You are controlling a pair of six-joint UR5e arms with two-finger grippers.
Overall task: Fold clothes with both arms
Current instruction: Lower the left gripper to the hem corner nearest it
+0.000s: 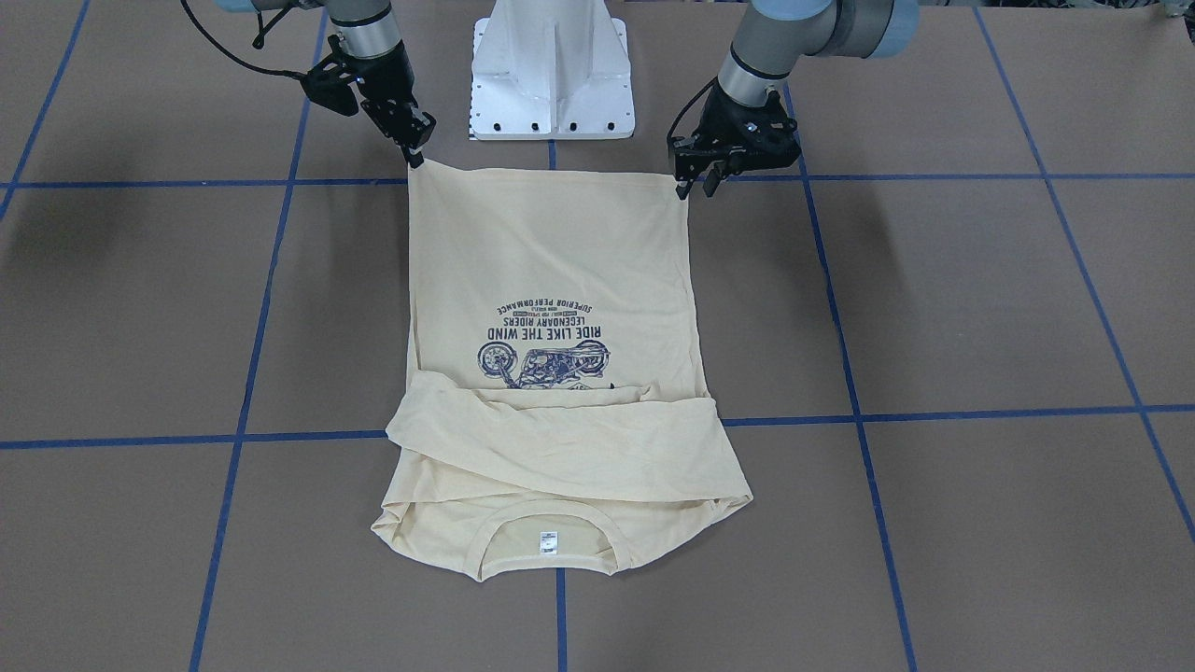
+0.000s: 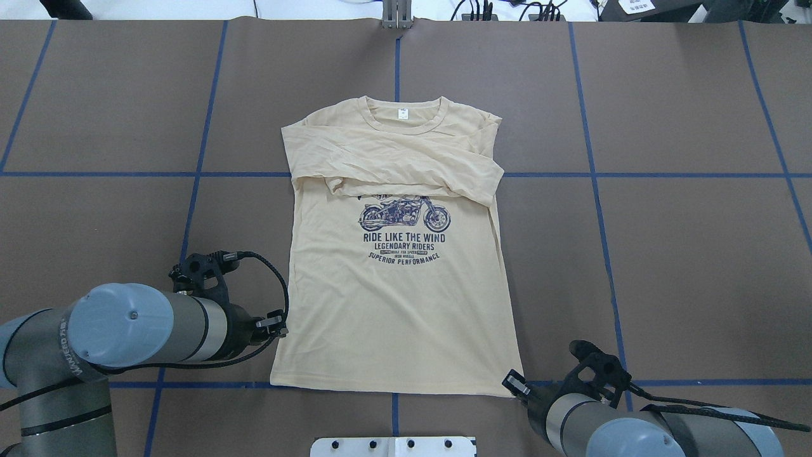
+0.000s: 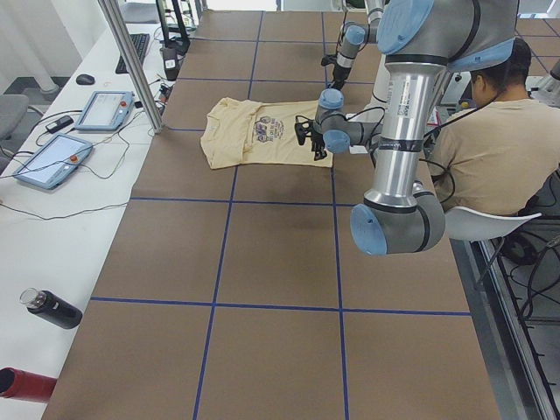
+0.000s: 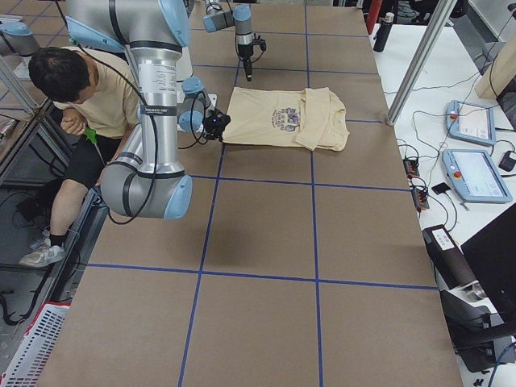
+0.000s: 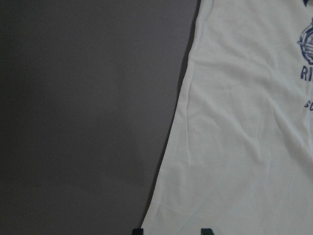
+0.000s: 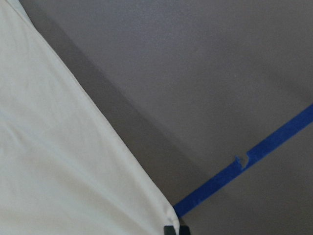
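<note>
Cloth, soft and faintly creased: a cream-yellow long-sleeved T-shirt (image 1: 551, 252) lies flat, print up, in the middle of the matte brown desk (image 1: 980, 299), which is gridded with blue tape (image 1: 934, 176). Its sleeves (image 1: 560, 439) are folded across the chest and cover the top of the navy motorcycle print (image 1: 546, 359). At the hem nearest the white base (image 1: 551, 75), the right hand (image 1: 416, 157) is clenched on one corner. The left hand (image 1: 698, 187) stands released, fingers apart, at the other corner. A person (image 3: 490, 131) sits on the robot's side of the desk.
</note>
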